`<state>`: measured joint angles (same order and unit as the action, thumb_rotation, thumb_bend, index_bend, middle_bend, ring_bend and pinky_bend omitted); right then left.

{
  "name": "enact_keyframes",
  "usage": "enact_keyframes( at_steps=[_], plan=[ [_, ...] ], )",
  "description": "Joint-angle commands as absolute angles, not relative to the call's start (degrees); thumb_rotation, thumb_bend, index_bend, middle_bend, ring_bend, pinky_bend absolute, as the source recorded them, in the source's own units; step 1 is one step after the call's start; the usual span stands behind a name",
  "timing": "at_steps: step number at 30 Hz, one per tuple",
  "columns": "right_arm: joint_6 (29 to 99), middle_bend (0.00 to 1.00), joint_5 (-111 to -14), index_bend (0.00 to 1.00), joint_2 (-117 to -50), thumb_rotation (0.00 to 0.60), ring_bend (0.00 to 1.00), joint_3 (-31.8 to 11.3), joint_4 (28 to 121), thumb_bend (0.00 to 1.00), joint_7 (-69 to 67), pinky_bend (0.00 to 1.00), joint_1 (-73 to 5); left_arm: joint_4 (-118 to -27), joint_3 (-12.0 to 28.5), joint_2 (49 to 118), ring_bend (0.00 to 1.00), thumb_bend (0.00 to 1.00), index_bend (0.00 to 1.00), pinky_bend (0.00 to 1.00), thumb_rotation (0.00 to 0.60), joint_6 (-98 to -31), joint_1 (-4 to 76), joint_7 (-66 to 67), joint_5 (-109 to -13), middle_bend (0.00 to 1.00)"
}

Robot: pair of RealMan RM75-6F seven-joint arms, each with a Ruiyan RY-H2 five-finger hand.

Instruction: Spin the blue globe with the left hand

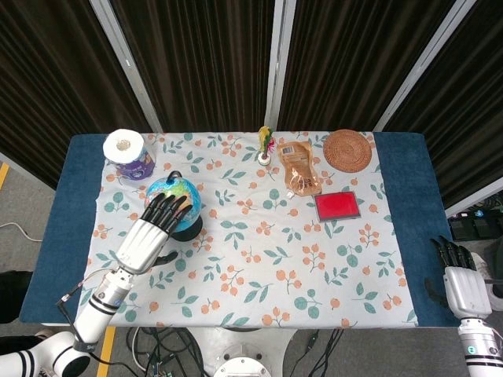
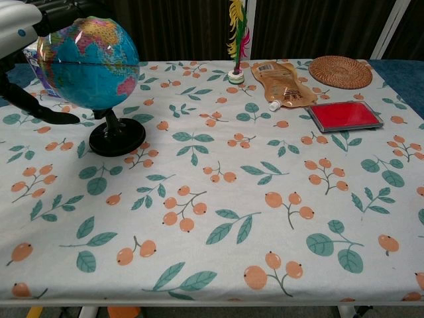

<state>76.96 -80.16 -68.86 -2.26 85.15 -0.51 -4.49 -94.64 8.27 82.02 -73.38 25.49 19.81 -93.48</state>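
The blue globe (image 1: 189,214) stands on its black base (image 2: 117,140) at the left of the floral tablecloth, behind the middle. My left hand (image 1: 153,228) reaches over it from the front left, dark fingers spread across the sphere's near side. In the chest view the globe (image 2: 93,73) has the left hand (image 2: 20,26) at its upper left, fingers lying along its top and thumb low beside it; it grips nothing. Whether the fingers touch the globe I cannot tell. My right hand (image 1: 458,276) hangs off the table's front right corner, fingers straight and holding nothing.
A paper roll (image 1: 124,145) stands behind the globe. A feathered toy (image 1: 264,146), a brown pouch (image 1: 299,168) and a woven coaster (image 1: 347,149) lie along the back. A red pad (image 1: 337,205) sits right of centre.
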Motion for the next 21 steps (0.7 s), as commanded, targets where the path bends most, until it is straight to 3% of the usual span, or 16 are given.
enact_keyframes(
  at_steps=[1, 21],
  plan=[
    [76.93, 0.00, -80.18, 0.00, -68.87, 0.600, 0.00, -2.25, 85.19, 0.34, -0.45, 0.00, -4.50, -94.51, 8.07, 81.99, 0.00, 0.00, 0.02, 0.00, 0.600, -73.65, 25.43, 19.93, -93.17, 0.00],
    [76.74, 0.00, -79.91, 0.00, -68.96, 0.600, 0.00, -2.37, 85.12, 0.34, -0.31, 0.00, -4.52, -94.46, 6.12, 80.51, 0.00, 0.00, 0.02, 0.00, 0.600, -75.55, 24.28, 18.95, -91.19, 0.00]
  ],
)
